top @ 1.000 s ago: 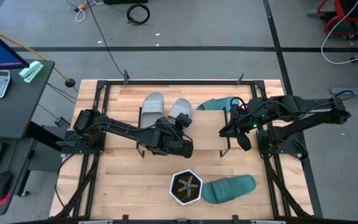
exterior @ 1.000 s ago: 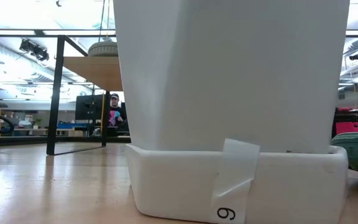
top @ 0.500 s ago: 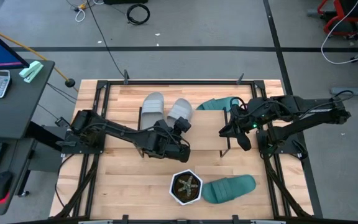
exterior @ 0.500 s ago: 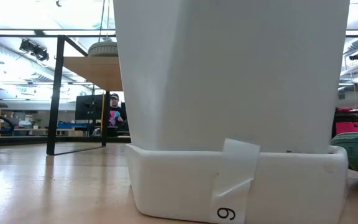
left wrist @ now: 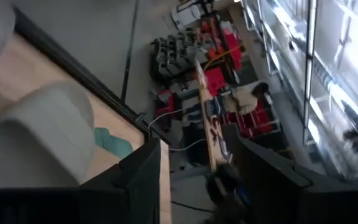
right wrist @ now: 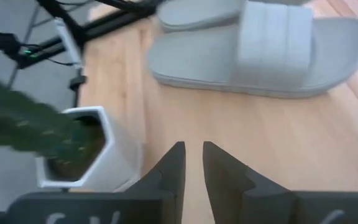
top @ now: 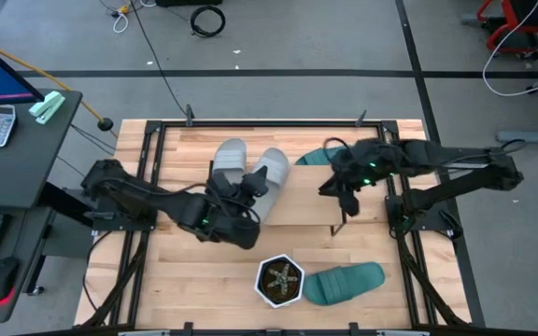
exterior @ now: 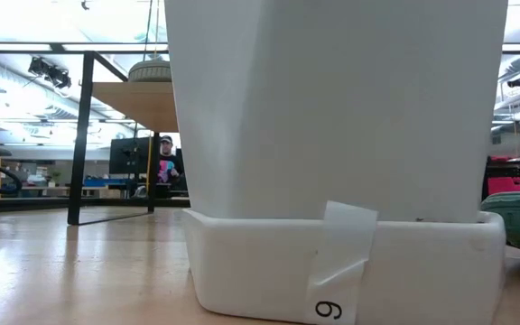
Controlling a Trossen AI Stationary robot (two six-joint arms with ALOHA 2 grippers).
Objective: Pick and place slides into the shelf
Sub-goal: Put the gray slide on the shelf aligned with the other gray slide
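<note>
Two light grey slides (top: 230,157) (top: 271,177) lie side by side, soles down, on the shelf's top board (top: 297,203). One teal slide (top: 323,155) lies on the table just beyond the board's far edge, on the right. The other teal slide (top: 344,283) lies on the table next to the potted plant (top: 279,281). My left gripper (top: 253,184) (left wrist: 197,146) is open, tipped upward, with nothing between its fingers; it stands by the near side of the right grey slide (left wrist: 36,143). My right gripper (top: 330,189) (right wrist: 194,149) is shut and empty above the board's right part, facing the grey slides (right wrist: 260,50).
In the low view the white hexagonal plant pot (exterior: 332,135) fills most of the picture, with the shelf's black leg (exterior: 79,135) behind it and the teal slide (exterior: 517,217) at the right. A person (exterior: 165,162) stands far off in the room. A desk with a keyboard stands left of the table.
My left arm has risen, and its gripper is still by the right grey slide's near side. More of that slide shows now. My right gripper has moved a little toward the far edge and to the left.
</note>
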